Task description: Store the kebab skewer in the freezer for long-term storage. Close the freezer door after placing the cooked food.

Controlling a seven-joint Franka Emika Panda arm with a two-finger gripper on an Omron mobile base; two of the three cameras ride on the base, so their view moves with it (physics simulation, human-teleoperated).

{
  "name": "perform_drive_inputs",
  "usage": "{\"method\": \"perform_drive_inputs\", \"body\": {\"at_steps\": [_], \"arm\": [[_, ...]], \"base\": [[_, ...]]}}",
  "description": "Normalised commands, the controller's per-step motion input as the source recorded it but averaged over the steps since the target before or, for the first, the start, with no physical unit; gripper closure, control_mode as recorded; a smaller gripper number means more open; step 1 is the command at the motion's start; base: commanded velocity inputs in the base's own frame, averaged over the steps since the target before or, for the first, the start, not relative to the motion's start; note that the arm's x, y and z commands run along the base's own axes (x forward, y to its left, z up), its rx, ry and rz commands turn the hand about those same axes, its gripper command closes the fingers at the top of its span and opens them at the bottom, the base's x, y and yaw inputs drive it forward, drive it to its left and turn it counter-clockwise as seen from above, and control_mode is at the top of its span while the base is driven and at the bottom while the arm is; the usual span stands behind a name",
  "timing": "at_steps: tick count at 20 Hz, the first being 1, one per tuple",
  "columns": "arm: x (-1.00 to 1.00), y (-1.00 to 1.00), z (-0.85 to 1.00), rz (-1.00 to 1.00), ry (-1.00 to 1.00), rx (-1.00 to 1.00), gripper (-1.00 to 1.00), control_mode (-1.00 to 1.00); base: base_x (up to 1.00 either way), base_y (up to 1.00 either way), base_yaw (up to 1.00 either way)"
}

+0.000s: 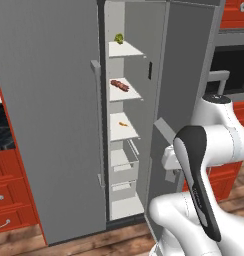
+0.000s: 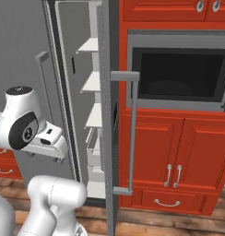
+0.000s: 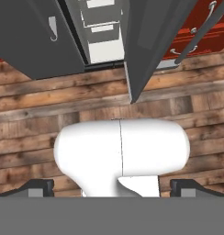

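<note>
- Nearest us, our two-finger dark claw (image 3: pixel 112 187) points down at the brown wooden plank floor (image 3: pixel 36 114), its tips far apart at the bottom corners of the hand view, released and carrying nothing.
- Just beyond, the tall flat grey freezer door (image 1: pixel 181 100) stands swung open, its edge toward us; its long vertical grey bar handle (image 2: pixel 132 133) shows in the right base view.
- Inside the narrow grey freezer with white shelves (image 1: pixel 125 125), the reddish-brown kebab skewer (image 1: pixel 120 85) lies flat on the second shelf from the top, its long axis running diagonally from back-left to front-right.
- A small orange item (image 1: pixel 123 124) lies one shelf lower; a small green item (image 1: pixel 119 38) one shelf higher.
- Farthest, red wooden cabinets (image 2: pixel 174 156) flank the freezer.
</note>
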Motion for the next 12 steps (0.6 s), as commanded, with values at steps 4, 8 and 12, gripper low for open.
{"method": "perform_drive_inputs", "body": {"at_steps": [4, 8, 12], "arm": [[0.05, -0.19, -0.04, 0.00, 0.00, 0.02, -1.00, -1.00], [0.05, -0.85, -0.03, 0.03, -0.12, 0.12, -1.00, -1.00], [0.45, -0.91, -0.06, 0.11, -0.03, 0.13, -1.00, -1.00]], "base": [[0.00, 0.00, 0.00], [0.00, 0.00, 0.00], [0.00, 0.00, 0.00]]}}
